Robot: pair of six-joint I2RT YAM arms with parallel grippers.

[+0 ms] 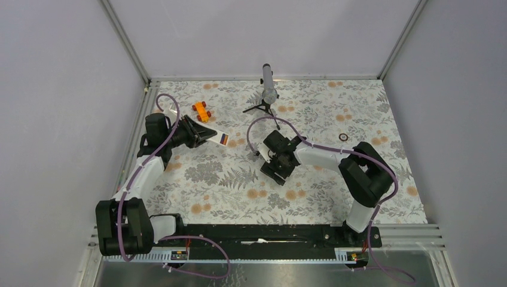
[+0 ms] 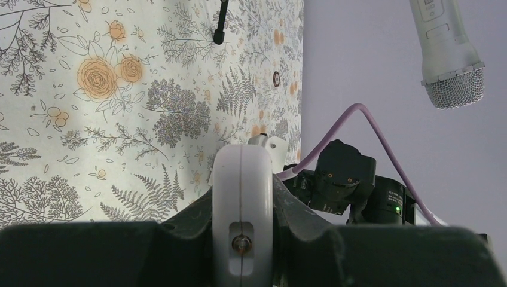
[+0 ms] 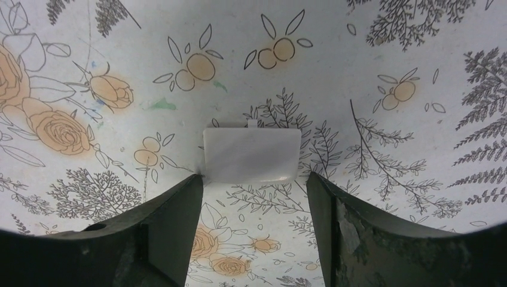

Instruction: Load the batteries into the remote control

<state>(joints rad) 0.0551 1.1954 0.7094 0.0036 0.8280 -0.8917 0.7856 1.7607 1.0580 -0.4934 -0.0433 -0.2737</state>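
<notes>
My left gripper point(image 1: 208, 136) is shut on the white remote control point(image 1: 217, 137) and holds it above the table at the left. An orange and a dark patch, the batteries point(image 1: 225, 140), show at the remote's free end. In the left wrist view the remote point(image 2: 242, 203) stands end-on, clamped between both fingers. My right gripper point(image 1: 276, 162) points down at the table centre. In the right wrist view it point(image 3: 254, 194) is open and empty. A small flat white oblong cover point(image 3: 251, 154) lies on the cloth just beyond its fingertips.
A chunky orange toy piece point(image 1: 201, 110) lies behind the left gripper. A microphone on a small tripod point(image 1: 269, 89) stands at the back centre and shows in the left wrist view point(image 2: 448, 54). A small black ring point(image 1: 344, 136) lies at the right. Grey walls enclose the floral cloth point(image 1: 335, 197).
</notes>
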